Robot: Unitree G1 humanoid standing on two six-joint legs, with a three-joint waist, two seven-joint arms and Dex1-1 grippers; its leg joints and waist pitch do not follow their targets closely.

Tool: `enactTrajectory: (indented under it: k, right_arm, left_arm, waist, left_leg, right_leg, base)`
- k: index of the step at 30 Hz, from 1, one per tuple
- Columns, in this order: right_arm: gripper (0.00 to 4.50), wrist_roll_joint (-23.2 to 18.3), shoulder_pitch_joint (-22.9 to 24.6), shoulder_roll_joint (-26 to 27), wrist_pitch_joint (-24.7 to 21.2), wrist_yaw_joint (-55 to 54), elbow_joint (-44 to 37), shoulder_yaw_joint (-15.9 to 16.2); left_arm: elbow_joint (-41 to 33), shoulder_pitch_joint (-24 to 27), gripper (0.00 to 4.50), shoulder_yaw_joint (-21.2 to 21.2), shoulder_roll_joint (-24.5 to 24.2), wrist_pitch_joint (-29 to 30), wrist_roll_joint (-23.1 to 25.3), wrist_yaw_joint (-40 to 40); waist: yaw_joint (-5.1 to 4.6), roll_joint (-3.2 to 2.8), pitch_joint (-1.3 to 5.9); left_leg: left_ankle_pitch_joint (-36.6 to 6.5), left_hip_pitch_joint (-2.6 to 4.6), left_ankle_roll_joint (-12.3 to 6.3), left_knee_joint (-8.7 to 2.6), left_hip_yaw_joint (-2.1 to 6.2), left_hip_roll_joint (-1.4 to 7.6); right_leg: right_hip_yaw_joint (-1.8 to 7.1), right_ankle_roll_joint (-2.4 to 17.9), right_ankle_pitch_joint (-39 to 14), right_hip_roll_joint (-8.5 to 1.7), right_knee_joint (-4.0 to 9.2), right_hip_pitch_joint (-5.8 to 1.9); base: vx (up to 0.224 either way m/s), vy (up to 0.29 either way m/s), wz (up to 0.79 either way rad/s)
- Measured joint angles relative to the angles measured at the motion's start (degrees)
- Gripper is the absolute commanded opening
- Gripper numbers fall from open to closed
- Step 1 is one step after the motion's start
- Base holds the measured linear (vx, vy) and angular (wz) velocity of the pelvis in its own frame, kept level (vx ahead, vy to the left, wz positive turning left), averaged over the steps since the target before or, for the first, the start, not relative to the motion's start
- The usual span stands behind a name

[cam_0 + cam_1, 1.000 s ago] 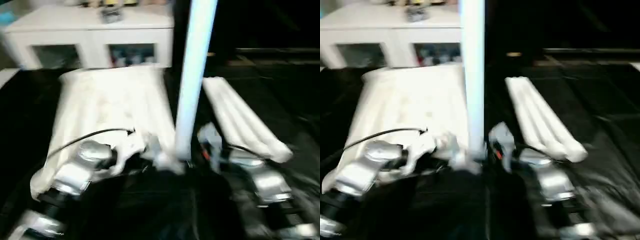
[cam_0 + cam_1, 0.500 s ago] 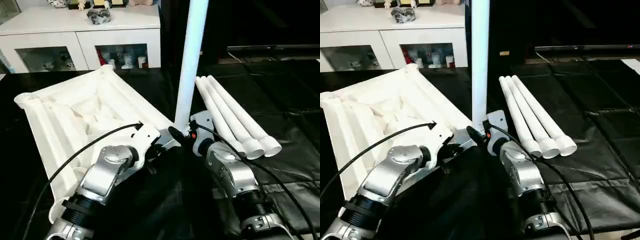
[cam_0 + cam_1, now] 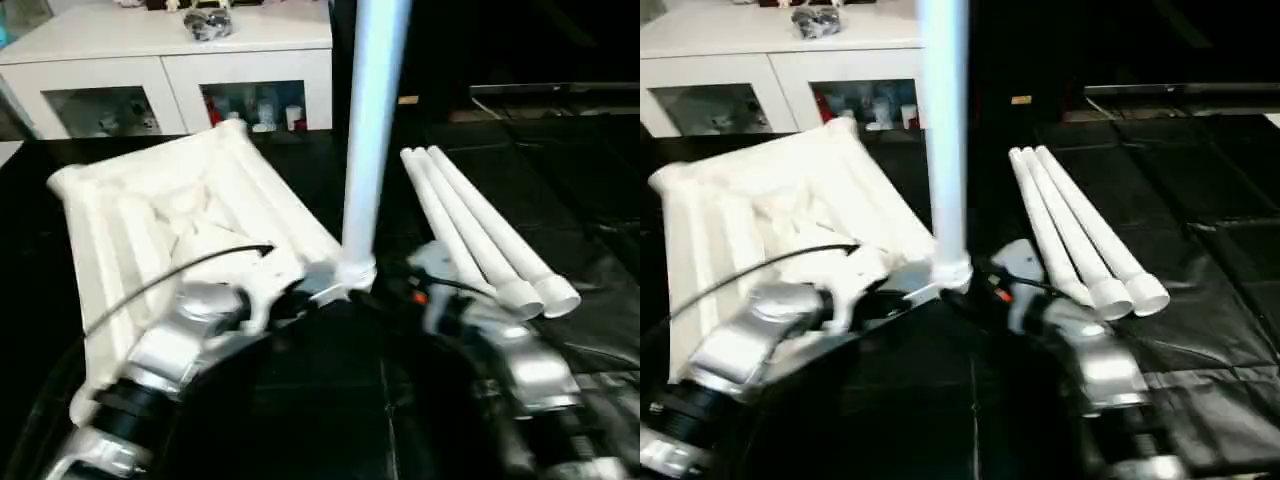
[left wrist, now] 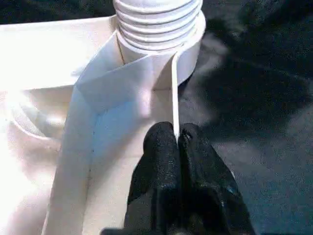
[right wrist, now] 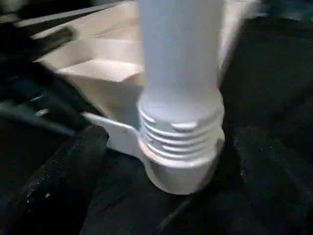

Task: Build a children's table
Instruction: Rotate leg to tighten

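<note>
The children's table top lies upside down, white and ribbed, on the black sheet at the left. One white leg stands upright in its near right corner socket, with the threads showing above the socket. My left gripper is shut on a thin rib of the table top right beside that socket. My right gripper is open, and its fingers stand wide on either side of the leg's base without touching it. Three more legs lie side by side to the right.
A white cabinet with glass doors stands at the back, with small figures on top. The black sheet covers the ground all around and is wrinkled at the right. My silver forearms cross the near foreground.
The camera has shifted. My right gripper's fingers have spread wider around the leg's base. The leg still stands upright, and my left gripper keeps its hold on the rib.
</note>
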State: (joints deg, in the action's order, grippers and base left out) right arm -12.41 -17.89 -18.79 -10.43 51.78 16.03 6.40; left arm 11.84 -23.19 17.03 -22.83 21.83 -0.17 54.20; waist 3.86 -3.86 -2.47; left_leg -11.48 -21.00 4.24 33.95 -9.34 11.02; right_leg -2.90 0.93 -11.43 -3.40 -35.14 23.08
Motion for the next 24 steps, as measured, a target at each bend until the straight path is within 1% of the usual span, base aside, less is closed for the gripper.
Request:
enactTrajectory:
  k: [2, 3, 5, 10, 13, 16, 18, 19, 20, 24]
  right_arm:
    - [4.42, -0.91, -0.02, -3.33, -0.17, 4.54, -0.74, 0.87]
    - [4.42, -1.21, -0.02, -5.32, -0.33, 7.32, -1.12, 1.00]
    - [4.42, -1.43, -0.33, -6.98, -0.39, 10.27, -1.40, 1.13]
    - [4.42, -0.90, -1.81, -8.30, -0.01, 15.42, -1.24, 4.06]
    - [4.42, -0.74, -2.66, -8.85, 0.84, 17.02, -1.18, 4.78]
    - [4.42, -0.79, -3.63, -8.75, 0.84, 19.80, -0.52, 6.30]
    - [4.16, -0.82, -4.53, -8.16, 0.55, 20.74, 0.24, 7.09]
    - [4.16, -0.82, -4.76, -7.88, 0.53, 21.07, 0.41, 7.42]
    - [3.98, -0.82, -4.90, -7.57, 0.50, 21.39, 0.43, 7.81]
    - [3.62, -0.84, -4.94, -7.25, -0.22, 22.30, 1.05, 8.63]
  left_arm:
    - [0.67, -0.05, 0.00, 0.70, -1.52, -2.22, -0.55, 2.93]
    - [1.21, -0.06, 0.00, 0.86, -2.37, -3.40, -1.10, 4.77]
    - [2.03, -0.08, 0.00, 0.94, -3.42, -4.99, -1.50, 7.41]
    - [3.04, -0.59, 0.00, 2.60, -5.33, -8.12, -2.27, 12.96]
    - [3.13, -0.99, 0.00, 3.68, -6.10, -9.42, -2.22, 15.15]
    - [3.17, -1.12, 0.00, 4.56, -6.92, -11.10, -2.18, 17.43]
    - [3.17, -1.19, 0.00, 5.08, -7.40, -11.81, -2.13, 18.37]
    - [3.17, -1.27, 0.00, 5.28, -7.43, -11.96, -2.12, 18.69]
    - [3.17, -1.37, 0.00, 5.41, -7.44, -12.09, -2.12, 18.94]
    - [3.02, -1.42, 0.00, 5.91, -7.72, -12.39, -2.10, 19.49]
  waist:
    - [0.50, -0.02, 0.02]
    - [0.98, -0.04, 0.03]
    - [1.36, -0.07, 0.05]
    - [1.84, -0.13, 0.09]
    - [2.33, -0.13, 0.09]
    - [2.62, -0.12, 0.09]
    - [2.74, -0.12, 0.10]
    - [2.80, -0.12, 0.10]
    - [2.87, -0.12, 0.10]
    - [2.87, -0.11, 0.10]
  left_leg:
    - [0.01, 0.00, -0.01, 0.01, 0.00, 0.00]
    - [0.01, 0.01, -0.02, 0.01, -0.01, 0.00]
    - [0.02, 0.02, -0.02, 0.02, -0.01, 0.02]
    - [0.02, 0.01, -0.01, 0.10, -0.01, 0.03]
    - [0.02, 0.05, 0.00, 0.15, -0.02, 0.04]
    - [0.03, 0.02, -0.02, 0.17, -0.03, 0.04]
    - [0.04, 0.02, -0.04, 0.19, -0.03, 0.05]
    - [0.04, 0.02, -0.05, 0.19, -0.02, 0.05]
    - [0.04, 0.02, -0.05, 0.22, -0.03, 0.06]
    - [0.03, 0.02, -0.05, 0.32, -0.02, 0.07]
  right_leg:
    - [-0.01, 0.00, 0.00, -0.01, 0.01, -0.02]
    - [-0.01, 0.00, 0.00, -0.01, 0.00, -0.02]
    - [-0.04, 0.00, 0.00, -0.01, -0.03, -0.03]
    - [-0.06, 0.00, 0.00, -0.03, -0.10, -0.03]
    - [-0.06, 0.00, 0.00, -0.04, -0.11, -0.04]
    - [-0.06, 0.00, 0.00, -0.05, -0.12, -0.02]
    - [-0.08, 0.00, 0.00, -0.05, -0.14, -0.03]
    - [-0.09, 0.00, 0.00, -0.06, -0.15, -0.03]
    - [-0.10, 0.00, 0.00, -0.06, -0.16, -0.03]
    - [-0.12, 0.00, 0.00, -0.09, -0.18, -0.03]
  base:
    - [0.000, 0.000, 0.00]
    - [0.000, 0.000, 0.00]
    - [0.000, 0.000, 0.00]
    - [0.000, 0.000, 0.00]
    - [0.000, 0.000, 0.00]
    - [0.000, 0.000, 0.00]
    - [0.000, 0.000, 0.00]
    - [0.000, 0.000, 0.00]
    - [0.000, 0.000, 0.00]
    - [0.000, 0.000, 0.00]
